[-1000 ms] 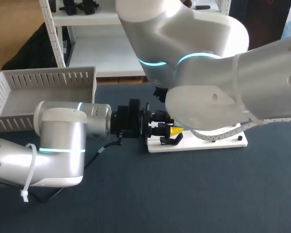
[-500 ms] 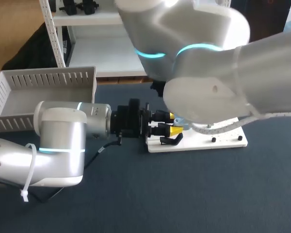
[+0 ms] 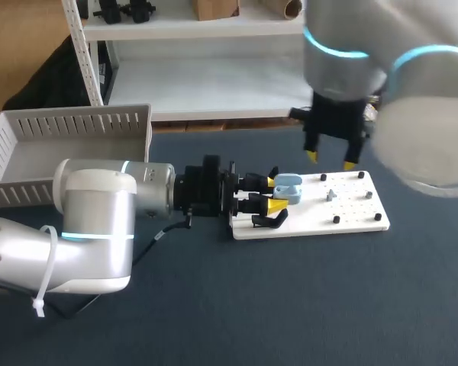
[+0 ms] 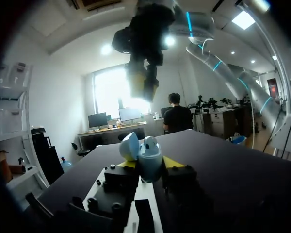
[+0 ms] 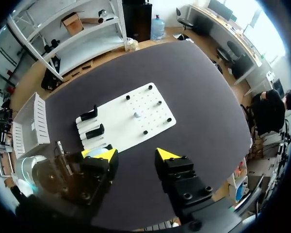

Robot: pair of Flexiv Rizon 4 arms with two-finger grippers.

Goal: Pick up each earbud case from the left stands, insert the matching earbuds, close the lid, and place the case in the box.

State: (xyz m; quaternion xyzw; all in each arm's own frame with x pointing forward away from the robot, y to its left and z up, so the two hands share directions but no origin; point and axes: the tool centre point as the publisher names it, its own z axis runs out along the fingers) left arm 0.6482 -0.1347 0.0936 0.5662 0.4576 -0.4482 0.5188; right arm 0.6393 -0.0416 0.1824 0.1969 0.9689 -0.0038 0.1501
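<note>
While the left arm (image 3: 99, 229) lies low over the surface (image 3: 290, 305), its jaws grip an open blue case (image 3: 288, 187) at the left end of the white board (image 3: 351, 217); the right jaws hang open above. Left wrist: the case (image 4: 149, 158) sits clamped between both tips, lid (image 4: 128, 145) up. Right wrist: open jaws high over the board (image 5: 150, 104), box (image 5: 31, 121) nearby.

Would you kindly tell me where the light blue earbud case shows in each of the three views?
Head view: earbud case at the white board's left end, between the left pincer's yellow tips.
Left wrist view: between that pincer's own tips, lid open.
Right wrist view: not made out; the right pincer stands before that end of the board.
Shared landmark: the white board.
</note>
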